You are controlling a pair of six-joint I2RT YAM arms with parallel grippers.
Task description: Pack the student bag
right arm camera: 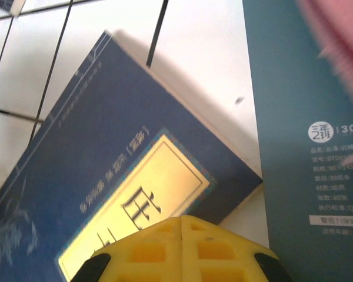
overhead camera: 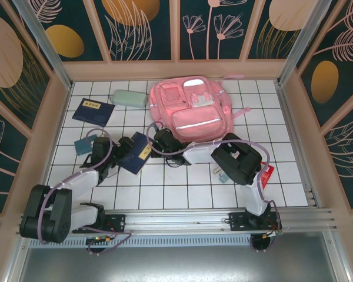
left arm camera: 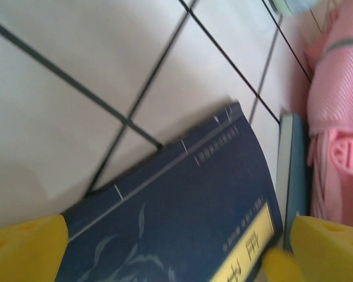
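The student bag (overhead camera: pixel 188 106), a big pink backpack, lies flat at the back centre of the tiled table; its pink fabric also edges the left wrist view (left arm camera: pixel 341 106). A navy notebook with a yellow label (overhead camera: pixel 137 154) lies just in front of its left corner. My left gripper (overhead camera: pixel 125 150) is open, and its yellow fingers (left arm camera: pixel 23 249) straddle that notebook (left arm camera: pixel 182 217). My right gripper (overhead camera: pixel 159 140) is shut with nothing in it, its tips (right arm camera: pixel 182 226) over the notebook's yellow label (right arm camera: pixel 135 205). Whether they touch it I cannot tell.
A teal booklet (right arm camera: pixel 306 135) lies between the notebook and the bag. A mint pencil case (overhead camera: pixel 129 97) and a second navy notebook (overhead camera: pixel 93 110) lie at the back left, a teal item (overhead camera: pixel 85 143) at the left, a red item (overhead camera: pixel 266 174) at the right.
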